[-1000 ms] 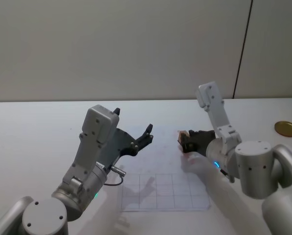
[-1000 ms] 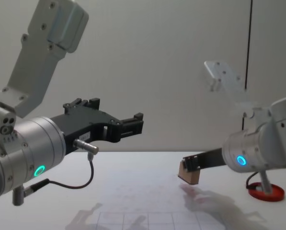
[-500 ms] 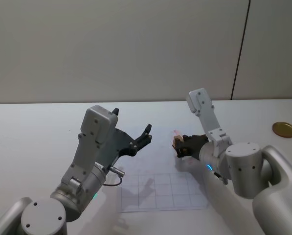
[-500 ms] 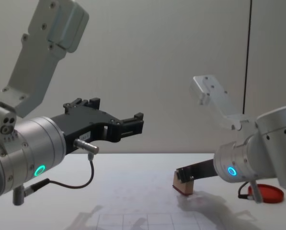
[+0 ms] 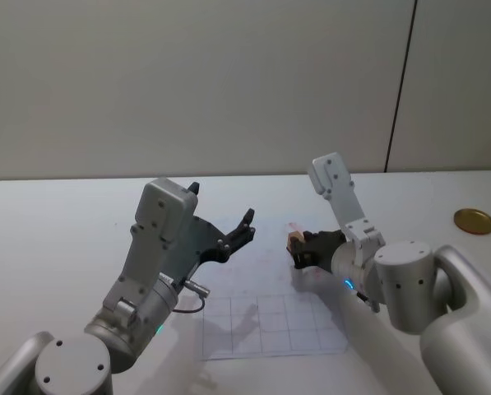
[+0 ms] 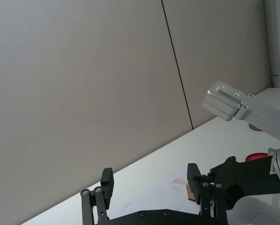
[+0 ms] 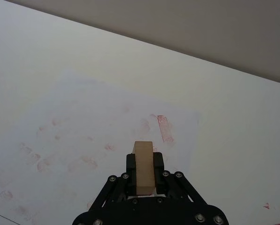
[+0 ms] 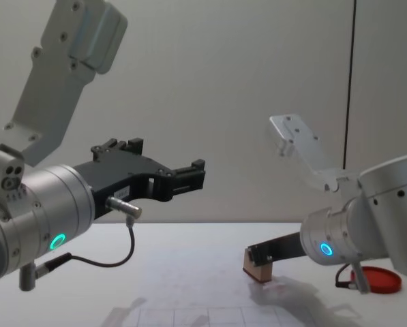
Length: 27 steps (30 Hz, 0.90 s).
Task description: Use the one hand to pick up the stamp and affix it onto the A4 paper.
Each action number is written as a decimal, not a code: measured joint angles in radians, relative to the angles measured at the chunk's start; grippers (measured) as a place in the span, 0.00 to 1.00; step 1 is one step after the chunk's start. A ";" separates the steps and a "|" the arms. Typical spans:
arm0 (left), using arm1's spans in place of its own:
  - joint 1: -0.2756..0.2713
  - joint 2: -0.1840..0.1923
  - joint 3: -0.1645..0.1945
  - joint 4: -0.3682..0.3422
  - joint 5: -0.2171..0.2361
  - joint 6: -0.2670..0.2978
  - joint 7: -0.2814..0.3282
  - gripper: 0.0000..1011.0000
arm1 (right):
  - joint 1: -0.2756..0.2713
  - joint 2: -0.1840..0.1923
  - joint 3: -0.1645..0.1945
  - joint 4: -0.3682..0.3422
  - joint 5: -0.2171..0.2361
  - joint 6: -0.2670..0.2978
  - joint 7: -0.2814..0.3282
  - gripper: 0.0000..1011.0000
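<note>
My right gripper (image 5: 299, 248) is shut on the stamp (image 5: 294, 241), a small tan wooden block (image 8: 256, 268) held between the black fingers (image 7: 158, 164). The block sits very low over the far right part of the A4 paper (image 5: 261, 325); I cannot tell whether it touches. Faint red marks cover the sheet (image 7: 79, 126), and one clear red print lies just beyond the stamp (image 7: 143, 166). My left gripper (image 5: 223, 204) hangs open and empty in the air over the sheet's left side (image 8: 166, 160).
A round red ink pad (image 8: 377, 279) lies on the table to the right, behind my right arm; in the head view the arm hides it. The white table (image 5: 56, 222) runs back to a plain wall.
My right gripper has carried the stamp to the left and down, closer to the paper. The left arm has not moved.
</note>
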 joint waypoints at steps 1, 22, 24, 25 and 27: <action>0.000 0.000 0.000 0.000 0.000 0.000 0.000 0.98 | 0.000 0.000 0.000 0.003 -0.001 0.000 0.002 0.19; 0.000 0.000 0.000 0.000 0.000 0.000 0.000 0.98 | 0.004 0.000 -0.010 0.012 -0.041 0.001 0.034 0.20; 0.000 0.000 0.000 0.000 0.000 0.000 0.000 0.98 | 0.004 0.001 -0.011 0.012 -0.047 0.001 0.038 0.20; 0.000 0.000 0.000 0.000 0.000 0.000 0.000 0.98 | 0.004 0.001 -0.011 0.012 -0.048 0.001 0.039 0.20; 0.000 0.000 0.000 0.000 0.000 0.000 0.000 0.98 | 0.003 0.002 -0.011 0.008 -0.051 0.001 0.041 0.20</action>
